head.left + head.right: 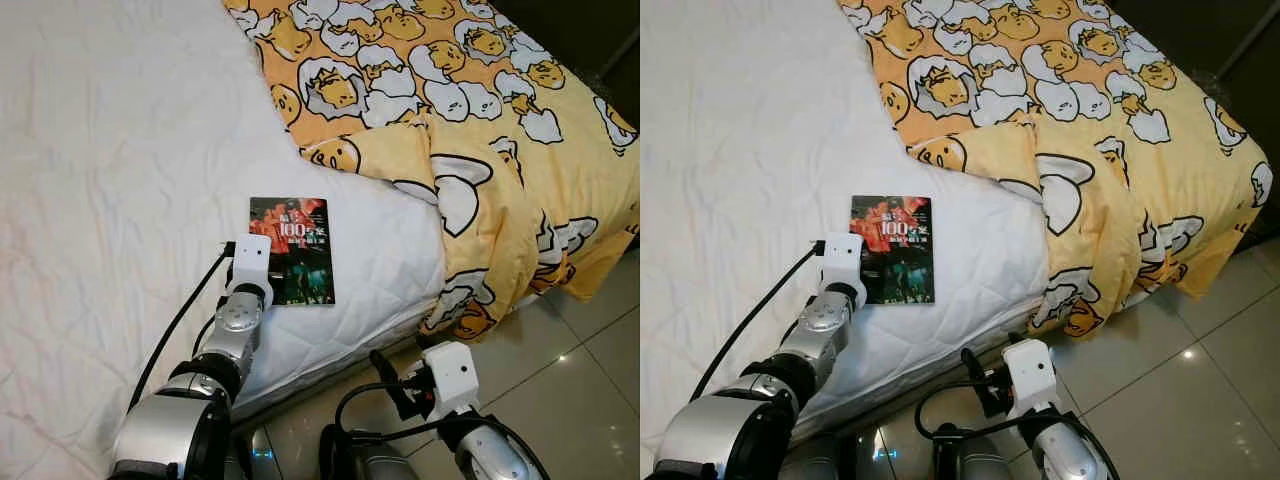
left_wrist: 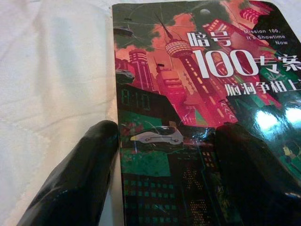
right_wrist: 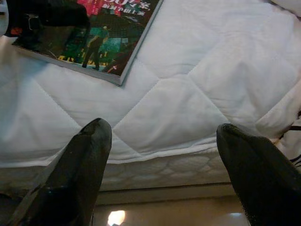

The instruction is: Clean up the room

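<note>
White bed (image 1: 110,200) — book (image 1: 291,249) flat near edge, long axis running away from robot. Left gripper (image 2: 164,141) wide, straddling its near-left corner; right gripper (image 3: 162,141) wide, lower, farther.

Book on the mattress, near its front edge

The book (image 1: 291,250) lies flat on the mattress (image 1: 110,180); the quilt (image 1: 470,120) covers the right side and hangs over the front right corner toward the floor (image 1: 580,370).
</note>
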Tool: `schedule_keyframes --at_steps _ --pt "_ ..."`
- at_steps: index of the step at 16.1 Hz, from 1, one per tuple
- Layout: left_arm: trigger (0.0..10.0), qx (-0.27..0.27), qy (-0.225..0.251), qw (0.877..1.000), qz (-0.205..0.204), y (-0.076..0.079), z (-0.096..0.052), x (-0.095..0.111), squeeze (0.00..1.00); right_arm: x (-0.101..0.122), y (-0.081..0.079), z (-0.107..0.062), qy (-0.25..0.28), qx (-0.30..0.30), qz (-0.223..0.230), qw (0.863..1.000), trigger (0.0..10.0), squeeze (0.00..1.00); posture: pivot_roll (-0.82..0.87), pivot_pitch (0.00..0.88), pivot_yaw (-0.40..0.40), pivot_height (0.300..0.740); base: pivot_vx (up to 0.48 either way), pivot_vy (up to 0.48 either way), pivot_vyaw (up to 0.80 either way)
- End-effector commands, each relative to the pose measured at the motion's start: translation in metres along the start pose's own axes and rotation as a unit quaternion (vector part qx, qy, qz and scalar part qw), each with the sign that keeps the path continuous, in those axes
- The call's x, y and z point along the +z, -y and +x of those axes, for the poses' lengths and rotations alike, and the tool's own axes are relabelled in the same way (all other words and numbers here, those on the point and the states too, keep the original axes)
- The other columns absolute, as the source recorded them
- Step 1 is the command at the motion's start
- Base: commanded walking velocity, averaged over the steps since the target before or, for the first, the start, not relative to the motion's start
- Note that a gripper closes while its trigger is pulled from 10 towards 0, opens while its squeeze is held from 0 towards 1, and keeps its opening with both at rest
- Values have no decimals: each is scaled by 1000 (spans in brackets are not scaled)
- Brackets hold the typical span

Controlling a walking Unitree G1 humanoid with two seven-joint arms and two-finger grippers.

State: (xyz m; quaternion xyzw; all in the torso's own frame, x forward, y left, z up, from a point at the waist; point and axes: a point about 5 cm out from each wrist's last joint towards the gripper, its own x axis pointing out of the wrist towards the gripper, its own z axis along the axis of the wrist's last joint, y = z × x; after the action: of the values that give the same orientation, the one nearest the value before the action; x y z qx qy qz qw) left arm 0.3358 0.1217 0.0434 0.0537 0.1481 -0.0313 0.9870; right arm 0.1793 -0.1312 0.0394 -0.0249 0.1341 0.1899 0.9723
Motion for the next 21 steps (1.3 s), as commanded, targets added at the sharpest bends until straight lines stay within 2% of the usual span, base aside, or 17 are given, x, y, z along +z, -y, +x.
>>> schedule_keyframes --at_steps 1,2,3,4,5,8,11,14,16,18,19,21 --pt "10000 -37 -52 998 16 15 -6 -20 0 -4 1 -4 -13 1 3 1000 10000 0 -163 216 -136 740 0 0 0" --pt "10000 -44 -75 996 16 17 -8 -27 0 -4 2 -4 -14 1 3 1000 10000 0 -165 216 -135 740 0 0 0" --pt "0 -40 -104 994 6 17 -11 -36 0 -3 3 -3 -15 0 2 1000 10000 0 -166 216 -135 740 0 0 0" --pt "0 -34 -128 991 -18 14 -13 -43 0 -2 4 -2 -14 -2 3 1000 10000 0 -167 214 -131 740 0 0 0" --pt "0 -33 -132 990 -28 14 -13 -43 0 -1 4 -1 -14 -3 3 1000 10000 0 -168 213 -129 740 0 0 0" --pt "0 -49 -162 985 -11 15 -16 -50 0 -1 4 0 -14 -5 5 1000 10000 0 -165 217 -129 740 0 0 0" --pt "0 -52 -201 977 -38 15 -21 -62 0 -2 6 0 -18 -8 3 1000 10000 0 -170 218 -129 740 0 0 0" --pt "0 -57 -196 978 -34 16 -21 -60 0 -1 8 1 -19 -10 3 1000 10000 0 -172 219 -128 740 0 0 0" --pt "0 -39 -169 984 -35 10 -16 -52 0 -1 7 2 -19 -9 2 1000 10000 0 -167 217 -127 740 0 0 0" --pt "0 -29 -141 988 -56 6 -12 -42 0 0 7 4 -17 -9 2 1000 10000 0 -165 217 -127 740 0 0 0" --pt "0 -41 -144 985 -81 7 -10 -40 0 2 7 4 -15 -9 2 1000 10000 0 -166 221 -129 740 0 0 0" --pt "0 -78 -145 984 -67 18 -11 -38 0 1 10 2 -18 -12 5 1000 10000 0 -153 234 -141 740 0 0 0"
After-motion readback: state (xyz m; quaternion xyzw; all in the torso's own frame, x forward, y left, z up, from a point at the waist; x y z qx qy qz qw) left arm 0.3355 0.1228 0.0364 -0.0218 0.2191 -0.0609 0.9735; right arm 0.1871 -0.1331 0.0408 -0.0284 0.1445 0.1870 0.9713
